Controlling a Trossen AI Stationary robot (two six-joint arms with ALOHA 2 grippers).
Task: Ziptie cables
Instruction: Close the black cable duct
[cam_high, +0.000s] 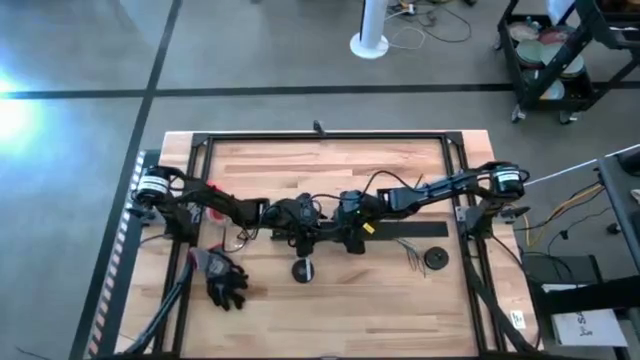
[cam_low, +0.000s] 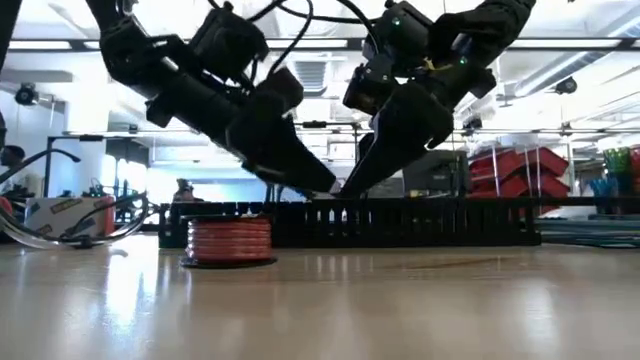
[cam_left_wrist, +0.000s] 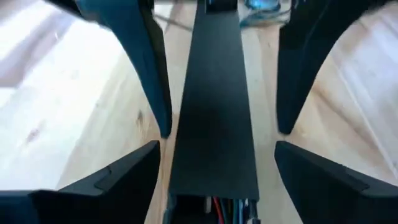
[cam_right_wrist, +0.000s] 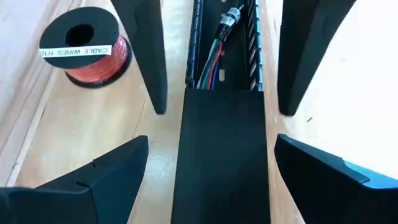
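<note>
You have the pale wooden-plank table (cam_high: 330, 290) under both arms, and the two end effectors meet near its middle over the long rigid black comb-toothed duct (cam_low: 400, 222).

Your left end effector (cam_left_wrist: 221, 127) hangs with its fingers spread wide, one on each side of the flat black cover (cam_left_wrist: 214, 112) that lies on the duct, touching neither edge. Just below the cover's end, coloured wires show inside the channel.

Your right end effector (cam_right_wrist: 222, 112) is likewise wide open, straddling the same duct from the opposite end. Straight ahead of it the cover stops and the bundle of coloured cables (cam_right_wrist: 217, 43) lies in the open channel between the toothed walls.

Off to one side of the right end effector, apart from the duct, the red spool of wire with black flanges (cam_right_wrist: 84, 46) stands on the table.

You cannot make out the ziptie with certainty in any view.
</note>
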